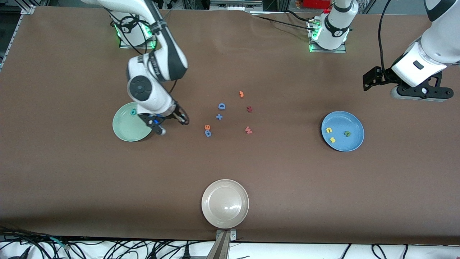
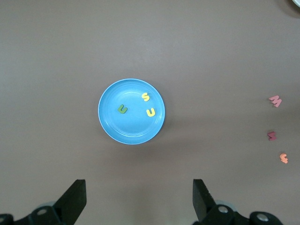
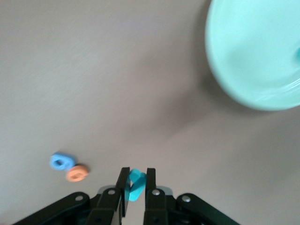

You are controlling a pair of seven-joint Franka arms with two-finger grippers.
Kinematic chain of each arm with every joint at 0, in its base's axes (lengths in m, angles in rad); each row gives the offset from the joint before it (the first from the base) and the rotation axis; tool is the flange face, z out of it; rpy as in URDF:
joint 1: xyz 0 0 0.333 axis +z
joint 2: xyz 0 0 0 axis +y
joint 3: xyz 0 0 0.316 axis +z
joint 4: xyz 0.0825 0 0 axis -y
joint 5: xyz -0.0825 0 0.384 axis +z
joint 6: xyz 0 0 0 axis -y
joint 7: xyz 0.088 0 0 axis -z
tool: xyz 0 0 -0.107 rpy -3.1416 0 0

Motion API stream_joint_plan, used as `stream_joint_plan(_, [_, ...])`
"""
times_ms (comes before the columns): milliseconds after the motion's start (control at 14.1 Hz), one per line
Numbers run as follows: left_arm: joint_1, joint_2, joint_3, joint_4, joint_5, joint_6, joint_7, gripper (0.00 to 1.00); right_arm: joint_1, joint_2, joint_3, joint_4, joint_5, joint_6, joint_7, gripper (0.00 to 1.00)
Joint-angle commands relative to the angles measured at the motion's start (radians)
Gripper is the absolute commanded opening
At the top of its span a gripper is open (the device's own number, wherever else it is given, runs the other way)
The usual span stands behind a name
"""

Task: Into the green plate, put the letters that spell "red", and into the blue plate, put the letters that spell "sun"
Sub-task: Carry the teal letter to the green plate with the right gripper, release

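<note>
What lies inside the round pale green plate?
One small teal foam letter lies in the round pale green plate, near its rim. The right arm covers part of the plate, so anything beneath it cannot be seen.

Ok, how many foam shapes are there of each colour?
Teal shapes: 2
Blue shapes: 3
Orange shapes: 2
Red shapes: 2
Yellow shapes: 2
Green shapes: 1
Total: 12
</note>
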Motion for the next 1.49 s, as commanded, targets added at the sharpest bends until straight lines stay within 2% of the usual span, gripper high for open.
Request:
stream_joint_plan(0, [-0.012, 0.027, 0.006, 0.04, -0.036, -0.027, -0.001, 1.0, 0.009, -0.047, -0.105, -0.014, 0.012, -0.126, -0.184, 0.0])
stream_joint_plan(212, [-0.013, 0.035, -0.02, 0.048, -0.036, -0.027, -0.031, 1.0, 0.009, -0.048, -0.249, -0.044, 0.012, -0.182, -0.456, 0.0])
stream_joint_plan(354, [-0.011, 0.035, -0.032, 0.048, -0.035, -0.027, -0.05, 1.0, 0.009, -0.047, -0.292, -0.093, 0.012, -0.15, -0.559, 0.0])
stream_joint_plan(637, [-0.009, 0.033, -0.032, 0.048, -0.035, -0.03, -0.053, 1.0, 0.011, -0.007, -0.275, -0.187, 0.021, 0.071, -0.582, 0.0])
stream_joint_plan(850, [-0.006, 0.033, -0.032, 0.048, -0.035, -0.044, -0.053, 1.0, 0.011, 0.056, -0.226, -0.206, 0.093, 0.16, -0.582, 0.0])
stream_joint_plan(1062, [-0.008, 0.033, -0.032, 0.048, -0.035, -0.045, -0.053, 1.0, 0.011, 0.085, -0.222, -0.209, 0.096, 0.18, -0.582, 0.0])
stream_joint_plan(1133, [-0.009, 0.033, -0.032, 0.049, -0.035, -0.045, -0.053, 1.0, 0.011, 0.09, -0.223, -0.209, 0.096, 0.185, -0.582, 0.05])
stream_joint_plan(1274, [-0.008, 0.035, -0.032, 0.06, -0.035, -0.047, -0.053, 1.0, 0.011, 0.09, -0.222, -0.209, 0.096, 0.183, -0.582, 0.6])
stream_joint_plan(1345, [-0.008, 0.035, -0.032, 0.063, -0.035, -0.06, -0.054, 1.0, 0.011, 0.088, -0.223, -0.209, 0.096, 0.185, -0.582, 0.78])
stream_joint_plan(1416, [-0.006, 0.035, -0.032, 0.065, -0.035, -0.065, -0.053, 1.0, 0.011, 0.083, -0.223, -0.206, 0.096, 0.183, -0.576, 0.85])
